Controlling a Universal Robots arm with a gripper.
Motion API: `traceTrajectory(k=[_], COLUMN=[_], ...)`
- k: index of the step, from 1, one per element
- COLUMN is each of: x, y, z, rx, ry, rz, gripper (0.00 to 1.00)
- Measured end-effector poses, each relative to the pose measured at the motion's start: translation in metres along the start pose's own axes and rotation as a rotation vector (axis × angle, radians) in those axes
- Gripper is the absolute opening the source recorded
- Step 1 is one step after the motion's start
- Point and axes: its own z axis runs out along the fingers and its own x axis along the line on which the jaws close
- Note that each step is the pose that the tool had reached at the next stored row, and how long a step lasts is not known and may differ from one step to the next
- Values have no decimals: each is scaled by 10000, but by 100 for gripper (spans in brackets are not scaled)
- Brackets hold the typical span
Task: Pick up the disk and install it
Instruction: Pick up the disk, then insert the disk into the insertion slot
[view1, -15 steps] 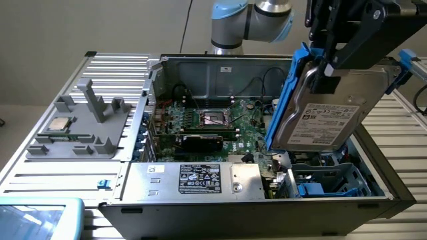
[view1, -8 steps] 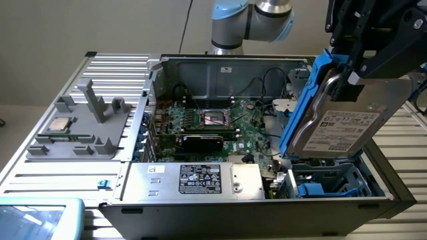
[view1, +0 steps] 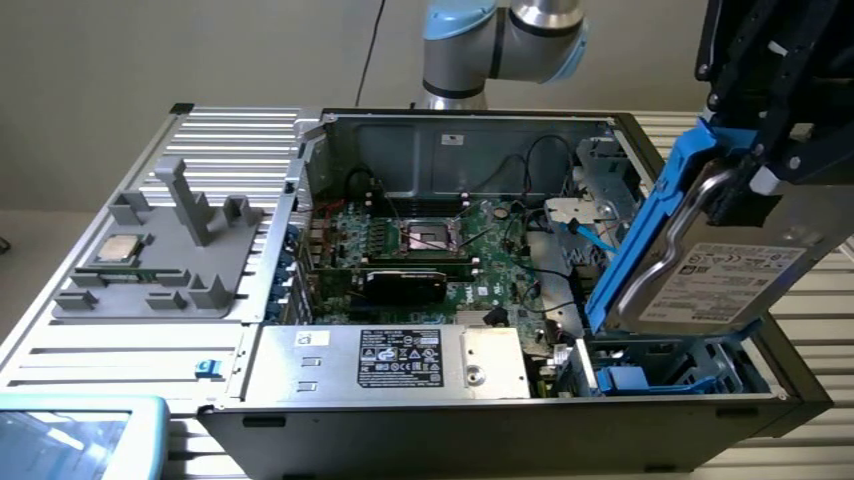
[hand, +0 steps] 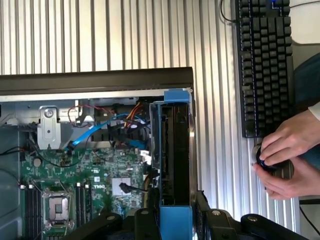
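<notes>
The disk (view1: 714, 280) is a silver-grey hard drive with a white label and blue rails (view1: 654, 225). It hangs tilted, nearly on edge, over the exterior view's right end of the open computer case (view1: 454, 130). My gripper (view1: 750, 185) is shut on its upper part. The disk's lower edge is just above the drive bay (view1: 667, 375), which holds blue plastic parts. In the wrist view the disk (hand: 175, 150) shows edge-on between my black fingers (hand: 150, 220), above the case's corner.
The motherboard (view1: 427, 250) and loose cables (view1: 587, 235) lie beside the bay. A silver box with a black label (view1: 387, 360) sits at the case front. A grey fixture (view1: 160, 260) holds a small chip (view1: 123, 248). A person's hands (hand: 287, 150) rest near a keyboard (hand: 265, 60).
</notes>
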Motion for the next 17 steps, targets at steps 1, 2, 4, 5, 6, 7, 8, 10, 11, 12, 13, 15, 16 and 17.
traceTrajectory(k=[1, 2, 4, 5, 6, 7, 8, 10, 11, 12, 13, 15, 16, 17], x=[-22, -39, -54, -56, -56, -55, -55, -55, -52, -47, -41, -26, -15, -5], y=[16, 40, 109, 150, 186, 201, 205, 204, 204, 204, 203, 202, 200, 199], z=[7, 17, 43, 60, 77, 94, 110, 135, 142, 151, 164, 197, 215, 233], rx=[0, 0, 2, 3, 5, 7, 11, 15, 16, 17, 18, 18, 18, 18], ry=[2, 6, 13, 16, 17, 17, 18, 21, 20, 19, 22, 26, 26, 27], rz=[0, -1, 0, 0, 1, 1, 0, 2, 1, 0, -3, -7, -9, -12], gripper=[37, 37, 37, 37, 37, 37, 37, 37, 37, 37, 37, 37, 37, 37])
